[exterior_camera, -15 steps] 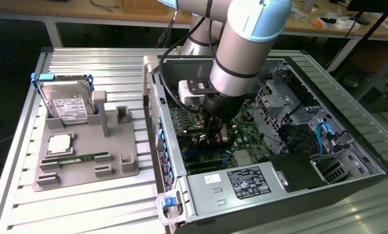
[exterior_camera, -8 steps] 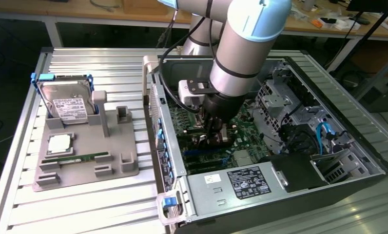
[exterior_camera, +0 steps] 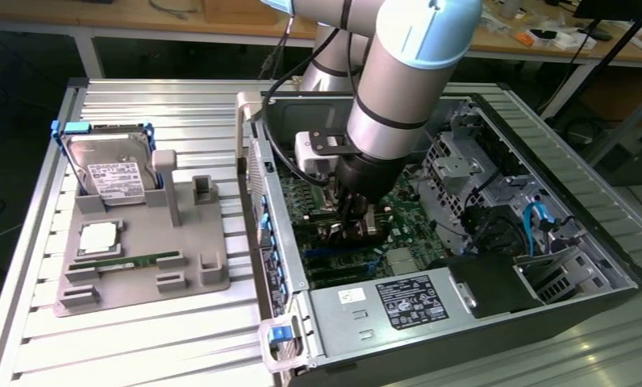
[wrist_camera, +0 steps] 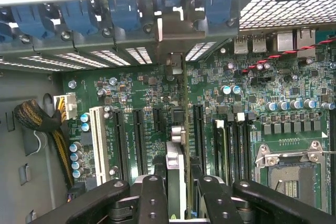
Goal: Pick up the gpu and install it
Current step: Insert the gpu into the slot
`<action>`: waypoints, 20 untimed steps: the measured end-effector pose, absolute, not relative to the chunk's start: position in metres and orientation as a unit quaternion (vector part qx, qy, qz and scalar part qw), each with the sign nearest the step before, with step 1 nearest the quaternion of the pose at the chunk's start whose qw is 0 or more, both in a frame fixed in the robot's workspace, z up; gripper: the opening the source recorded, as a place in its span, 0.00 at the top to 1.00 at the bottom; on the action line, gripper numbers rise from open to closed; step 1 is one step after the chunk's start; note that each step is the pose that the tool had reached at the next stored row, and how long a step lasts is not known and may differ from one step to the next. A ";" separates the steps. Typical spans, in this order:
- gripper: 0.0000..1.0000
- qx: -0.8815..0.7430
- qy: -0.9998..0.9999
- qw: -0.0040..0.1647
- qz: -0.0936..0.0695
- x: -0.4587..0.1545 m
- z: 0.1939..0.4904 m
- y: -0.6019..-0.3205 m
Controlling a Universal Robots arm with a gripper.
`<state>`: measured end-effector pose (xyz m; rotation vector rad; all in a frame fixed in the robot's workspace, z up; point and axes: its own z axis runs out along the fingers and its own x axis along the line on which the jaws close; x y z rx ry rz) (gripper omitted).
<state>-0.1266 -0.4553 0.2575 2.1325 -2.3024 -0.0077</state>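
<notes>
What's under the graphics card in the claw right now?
The thin green card with silver bracket, held edge-on in the claw, stands over the green motherboard between black expansion slots. Whatever lies directly beneath is hidden by the card itself.

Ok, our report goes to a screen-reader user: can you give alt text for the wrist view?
The gripper holds the gpu on edge over the green motherboard, lined up among its black expansion slots. The card's far end reaches the case wall, which is lined with blue clips.

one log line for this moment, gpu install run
stage: gpu install | gripper: shut on gpu | gpu: held on edge over motherboard slots, bracket end toward rear panel | seated: cannot tell
</notes>
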 end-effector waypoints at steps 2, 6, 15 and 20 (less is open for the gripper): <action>0.72 0.679 -0.734 0.002 -0.002 -0.127 0.258 -0.455; 0.72 0.680 -0.734 0.002 -0.002 -0.129 0.258 -0.455; 0.72 0.680 -0.734 0.001 -0.002 -0.134 0.257 -0.455; 0.72 0.680 -0.734 0.001 -0.002 -0.134 0.257 -0.455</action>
